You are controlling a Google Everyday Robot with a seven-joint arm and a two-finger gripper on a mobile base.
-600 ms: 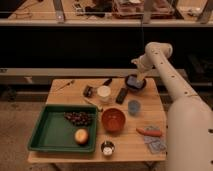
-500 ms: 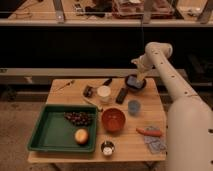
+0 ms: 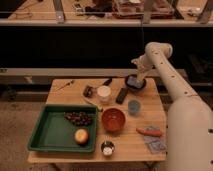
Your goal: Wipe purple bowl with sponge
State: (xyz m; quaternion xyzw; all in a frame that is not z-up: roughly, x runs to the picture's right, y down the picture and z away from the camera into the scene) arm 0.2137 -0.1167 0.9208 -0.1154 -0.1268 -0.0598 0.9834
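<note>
The purple bowl [image 3: 135, 85] stands at the back right of the wooden table [image 3: 142, 117]. The pale blue sponge [image 3: 133, 80] lies inside it. My gripper [image 3: 138, 74] points down from the white arm [image 3: 162, 70] and hangs directly over the bowl, its tips at the sponge's right end. It looks open, and I cannot tell whether it touches the sponge.
A blue cup [image 3: 134, 107] and a black block [image 3: 121, 95] stand just in front of the purple bowl. An orange bowl [image 3: 113, 120], a white cup [image 3: 104, 93] and a small metal bowl [image 3: 107, 148] stand mid-table. A green tray [image 3: 46, 131] with fruit is at the left. A blue-grey cloth [image 3: 156, 145] lies at the front right.
</note>
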